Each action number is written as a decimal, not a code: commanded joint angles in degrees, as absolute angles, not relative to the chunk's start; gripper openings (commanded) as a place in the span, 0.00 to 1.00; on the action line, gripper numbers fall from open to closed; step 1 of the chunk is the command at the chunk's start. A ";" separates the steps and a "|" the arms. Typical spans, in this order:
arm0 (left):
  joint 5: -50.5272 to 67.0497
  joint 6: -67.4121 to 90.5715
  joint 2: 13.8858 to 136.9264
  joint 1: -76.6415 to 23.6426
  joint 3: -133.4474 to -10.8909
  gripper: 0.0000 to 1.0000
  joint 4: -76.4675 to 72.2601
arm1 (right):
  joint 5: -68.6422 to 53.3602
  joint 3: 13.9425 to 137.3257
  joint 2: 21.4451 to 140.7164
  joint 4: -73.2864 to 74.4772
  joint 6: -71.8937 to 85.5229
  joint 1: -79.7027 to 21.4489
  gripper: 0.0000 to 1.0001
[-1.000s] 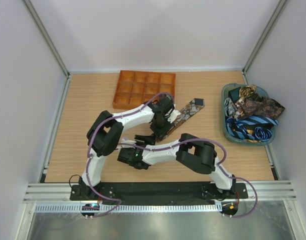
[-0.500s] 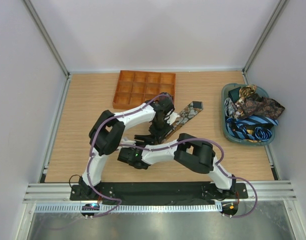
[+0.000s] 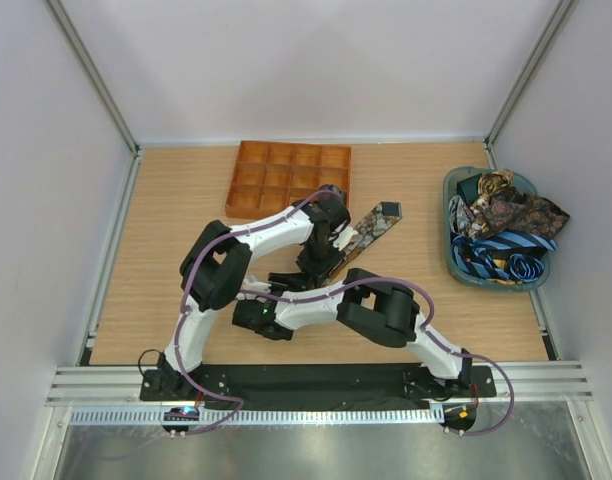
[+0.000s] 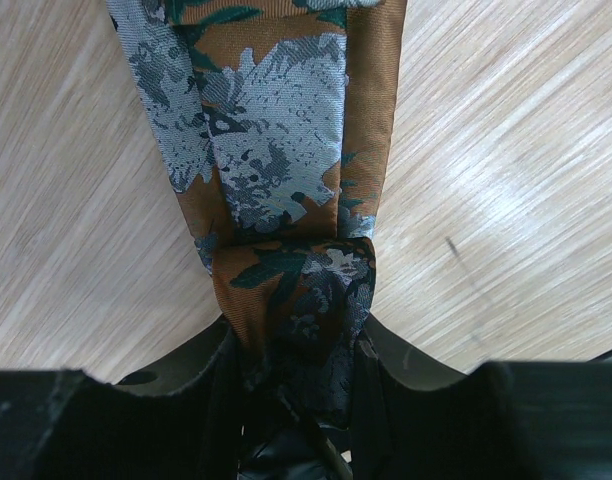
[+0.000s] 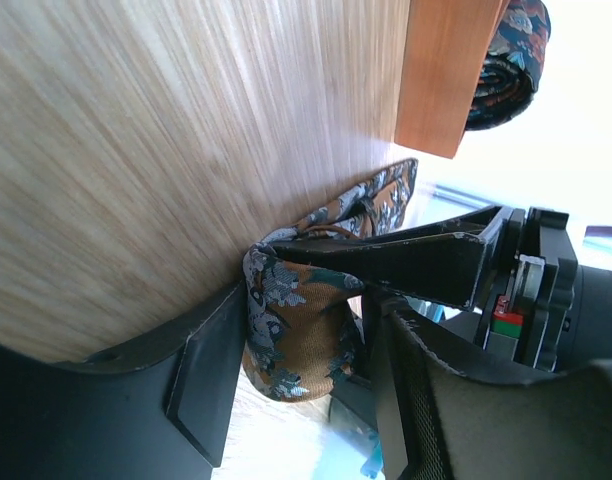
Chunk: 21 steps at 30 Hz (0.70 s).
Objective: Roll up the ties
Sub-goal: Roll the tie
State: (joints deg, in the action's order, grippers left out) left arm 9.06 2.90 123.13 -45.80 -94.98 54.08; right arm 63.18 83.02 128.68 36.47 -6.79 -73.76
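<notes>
Table: light wood.
Left gripper: clamped on tie, folded end.
Right gripper: around same fold, grip unclear.

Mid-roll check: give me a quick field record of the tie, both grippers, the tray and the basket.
Tie in work: paisley tie, lying on the table, near end folded over, far end flat and pointing to the back right.
Left gripper: shut on the paisley tie's folded end.
Right gripper: jaws on either side of the same folded end; grip unclear.
Orange tray: far side of the table, behind the arms.
Basket: right side of the table, holding the spare ties, paisley and blue striped, unrolled.
</notes>
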 commanded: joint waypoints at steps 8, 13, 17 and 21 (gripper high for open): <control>2.90 3.96 124.28 -45.44 -95.89 0.33 64.51 | 54.49 82.44 134.56 45.53 2.46 -69.87 0.41; 4.48 3.60 123.31 -45.44 -95.89 0.42 63.90 | 52.12 82.00 132.54 42.90 1.58 -69.96 0.29; 5.36 2.81 122.35 -45.44 -95.98 0.53 62.85 | 50.81 81.21 130.70 40.96 0.62 -70.05 0.25; 5.19 2.64 121.20 -45.44 -96.85 0.62 61.79 | 50.19 80.68 129.11 39.55 0.26 -70.66 0.22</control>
